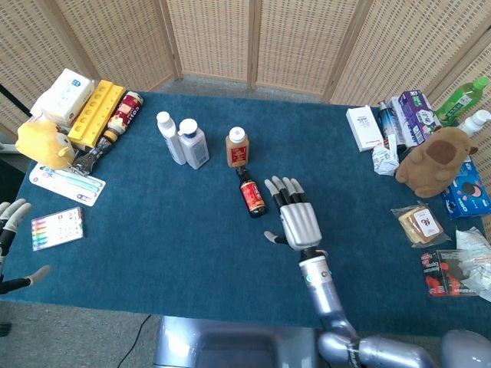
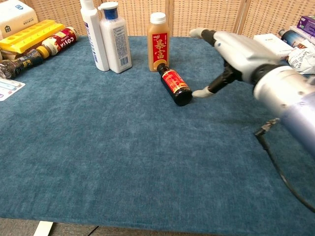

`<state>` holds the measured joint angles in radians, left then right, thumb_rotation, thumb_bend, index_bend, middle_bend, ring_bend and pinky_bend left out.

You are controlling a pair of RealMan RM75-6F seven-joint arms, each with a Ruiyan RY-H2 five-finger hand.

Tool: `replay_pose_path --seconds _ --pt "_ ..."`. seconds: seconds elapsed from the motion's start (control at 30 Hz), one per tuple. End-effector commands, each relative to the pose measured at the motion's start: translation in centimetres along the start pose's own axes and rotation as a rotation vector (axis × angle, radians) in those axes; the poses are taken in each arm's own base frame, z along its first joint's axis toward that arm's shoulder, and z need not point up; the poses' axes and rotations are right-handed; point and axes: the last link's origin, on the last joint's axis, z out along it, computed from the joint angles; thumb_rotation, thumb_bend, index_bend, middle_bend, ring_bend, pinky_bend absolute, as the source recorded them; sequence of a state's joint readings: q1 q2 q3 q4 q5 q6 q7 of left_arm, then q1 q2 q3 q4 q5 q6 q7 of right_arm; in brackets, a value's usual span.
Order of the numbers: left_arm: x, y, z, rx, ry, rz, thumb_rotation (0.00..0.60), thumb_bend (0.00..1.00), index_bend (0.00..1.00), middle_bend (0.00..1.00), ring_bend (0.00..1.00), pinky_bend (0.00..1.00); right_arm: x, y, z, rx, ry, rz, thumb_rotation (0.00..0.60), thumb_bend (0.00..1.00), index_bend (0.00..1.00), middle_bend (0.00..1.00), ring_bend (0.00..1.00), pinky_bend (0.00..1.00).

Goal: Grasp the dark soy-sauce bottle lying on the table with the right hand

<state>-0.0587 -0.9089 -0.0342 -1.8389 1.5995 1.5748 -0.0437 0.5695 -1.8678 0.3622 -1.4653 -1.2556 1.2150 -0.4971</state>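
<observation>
The dark soy-sauce bottle [image 1: 251,195] [image 2: 174,84] lies on its side on the blue cloth, red label up, its cap pointing at the back. My right hand [image 1: 295,220] [image 2: 235,53] hovers just right of the bottle with fingers spread and nothing in it. In the chest view its thumb tip [image 2: 200,92] is close beside the bottle's base. My left hand [image 1: 11,230] shows at the left edge of the head view, fingers apart and empty.
An upright tan drink bottle [image 1: 237,146] [image 2: 158,42] stands right behind the soy bottle's cap. Two white bottles [image 1: 184,140] stand to its left. Snack boxes, a plush bear [image 1: 433,161] and packets crowd the right side; a yellow tray [image 1: 95,113] and a crayon box [image 1: 56,228] sit left.
</observation>
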Motion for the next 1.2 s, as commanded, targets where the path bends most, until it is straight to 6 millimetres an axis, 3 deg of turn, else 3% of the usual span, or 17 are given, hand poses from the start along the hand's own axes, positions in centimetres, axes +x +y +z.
replay_pose_path --seconds 0.03,0.47,0.87,1.2 --pt "-0.2 -0.1 0.1 0.005 -0.006 0.004 0.600 0.00 0.00 0.00 0.00 0.00 -1.1 -1.4 1.5 -0.046 0.015 0.015 0.600 0.00 0.00 0.00 0.00 0.00" --pt "-0.2 -0.3 0.2 0.015 -0.009 0.001 0.600 0.00 0.00 0.00 0.00 0.00 -4.1 -4.6 2.7 -0.105 0.022 -0.033 0.600 0.00 0.00 0.00 0.00 0.00" --pt "-0.2 -0.6 0.3 0.021 -0.009 -0.001 0.600 0.00 0.00 0.00 0.00 0.00 -5.7 -4.5 4.2 -0.174 0.026 -0.042 0.600 0.00 0.00 0.00 0.00 0.00" --pt "-0.5 -0.7 0.5 0.030 -0.021 0.002 0.600 0.00 0.00 0.00 0.00 0.00 -5.9 -4.2 5.2 -0.195 0.037 -0.046 0.600 0.00 0.00 0.00 0.00 0.00"
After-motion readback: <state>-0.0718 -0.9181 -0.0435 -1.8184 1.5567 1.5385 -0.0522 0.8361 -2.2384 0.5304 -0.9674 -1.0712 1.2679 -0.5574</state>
